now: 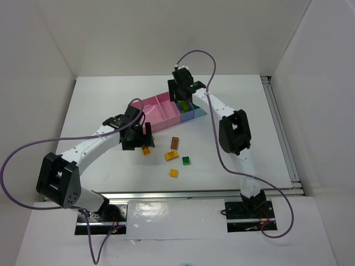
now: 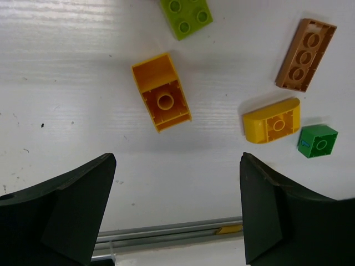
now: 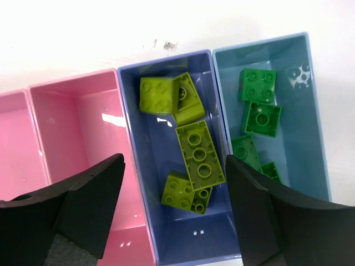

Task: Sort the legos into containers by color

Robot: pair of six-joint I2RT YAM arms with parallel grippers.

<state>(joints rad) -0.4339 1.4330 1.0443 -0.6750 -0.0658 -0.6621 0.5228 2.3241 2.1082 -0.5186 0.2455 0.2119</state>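
Observation:
The containers (image 1: 161,113) form a joined row at the table's middle back. Hanging over them is my right gripper (image 3: 175,180), open and holding nothing. Below it, the darker blue bin (image 3: 145,183) holds several lime green legos (image 3: 199,155), and the light blue bin (image 3: 302,127) holds several dark green legos (image 3: 260,119). Both pink bins (image 3: 77,133) are bare. My left gripper (image 2: 177,188) is open above the table, just short of an upturned orange-yellow lego (image 2: 161,98). Around it lie lime (image 2: 186,15), brown (image 2: 306,54), rounded yellow (image 2: 272,121) and dark green (image 2: 317,141) legos.
Loose legos lie in front of the bins: brown (image 1: 175,142), yellow (image 1: 171,155), dark green (image 1: 186,160) and another yellow (image 1: 174,173). A metal rail (image 1: 194,194) runs along the table's near edge. White walls close in the back and both sides.

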